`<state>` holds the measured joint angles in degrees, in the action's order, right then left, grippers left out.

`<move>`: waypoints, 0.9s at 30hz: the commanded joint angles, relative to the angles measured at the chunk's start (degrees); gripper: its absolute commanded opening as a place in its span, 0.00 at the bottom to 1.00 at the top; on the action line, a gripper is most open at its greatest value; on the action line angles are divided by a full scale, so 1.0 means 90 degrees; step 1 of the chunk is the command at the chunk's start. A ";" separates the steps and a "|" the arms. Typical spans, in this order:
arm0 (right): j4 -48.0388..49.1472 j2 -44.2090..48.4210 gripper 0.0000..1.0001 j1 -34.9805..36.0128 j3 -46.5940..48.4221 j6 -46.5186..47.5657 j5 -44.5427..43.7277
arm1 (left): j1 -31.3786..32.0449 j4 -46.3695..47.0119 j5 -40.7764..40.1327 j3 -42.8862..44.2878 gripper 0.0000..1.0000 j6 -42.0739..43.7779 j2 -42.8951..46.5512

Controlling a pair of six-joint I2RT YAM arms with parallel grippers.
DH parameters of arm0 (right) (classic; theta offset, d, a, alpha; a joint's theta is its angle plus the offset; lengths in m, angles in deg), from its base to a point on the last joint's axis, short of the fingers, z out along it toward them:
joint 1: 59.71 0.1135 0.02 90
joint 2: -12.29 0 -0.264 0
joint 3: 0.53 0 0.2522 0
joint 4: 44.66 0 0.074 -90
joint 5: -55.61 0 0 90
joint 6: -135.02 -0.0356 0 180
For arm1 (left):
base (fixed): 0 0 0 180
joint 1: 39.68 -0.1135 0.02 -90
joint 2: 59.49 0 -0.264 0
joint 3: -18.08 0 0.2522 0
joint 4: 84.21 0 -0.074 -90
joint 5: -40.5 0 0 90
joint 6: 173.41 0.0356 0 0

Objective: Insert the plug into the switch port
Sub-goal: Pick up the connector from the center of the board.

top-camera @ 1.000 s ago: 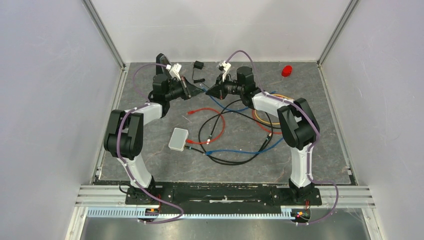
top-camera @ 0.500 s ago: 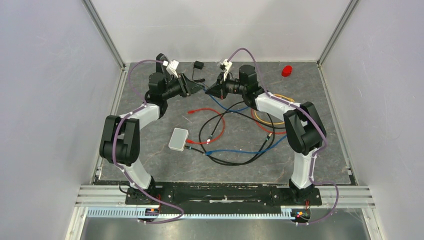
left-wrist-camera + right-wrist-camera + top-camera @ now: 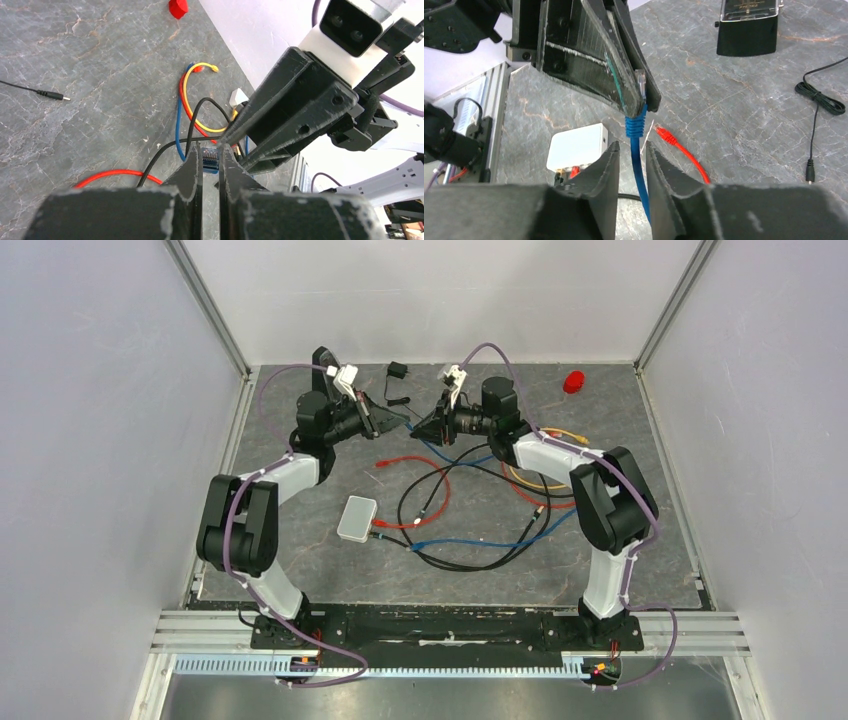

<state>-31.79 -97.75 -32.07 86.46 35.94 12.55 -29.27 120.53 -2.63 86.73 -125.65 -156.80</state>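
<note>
The blue cable's clear plug (image 3: 640,82) with its blue boot (image 3: 636,122) is pinched between my left gripper's fingertips; it also shows in the left wrist view (image 3: 210,157). My left gripper (image 3: 397,420) (image 3: 210,150) is shut on it above the far middle of the mat. My right gripper (image 3: 422,425) (image 3: 631,146) faces it tip to tip, its jaws slightly apart around the blue cable without gripping it. The pale switch box (image 3: 357,518) (image 3: 576,145) lies flat on the mat below, with a red plug (image 3: 574,171) in its edge.
A loose red plug (image 3: 664,133) lies beside the switch. Black, blue, red and yellow cables (image 3: 530,480) tangle mid-mat. A black wedge device (image 3: 749,27) stands far left, a black adapter (image 3: 397,370) at the back and a red object (image 3: 573,381) far right.
Both arms' elbows have swung slightly outward. The gripper tips stay together over the far middle, the left still holding the blue plug.
</note>
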 commanded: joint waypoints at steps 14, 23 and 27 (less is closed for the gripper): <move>0.2706 0.0111 0.45 -0.0150 -0.0400 -0.2290 0.1813 | -0.0073 0.5036 0.1882 -0.0498 0.02 -0.2233 -0.0358; 0.3437 0.0147 0.29 -0.0264 -0.0601 -0.2731 0.1758 | -0.0073 0.5048 0.1870 -0.0579 0.02 -0.2167 -0.0423; 0.3466 0.0137 0.21 -0.0258 -0.0631 -0.2729 0.1671 | -0.0076 0.5048 0.1878 -0.0582 0.02 -0.2182 -0.0427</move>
<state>-4.90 -96.53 -34.13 81.21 12.53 27.48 -29.70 160.94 12.69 81.66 -143.03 -160.39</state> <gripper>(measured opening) 0.226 0.099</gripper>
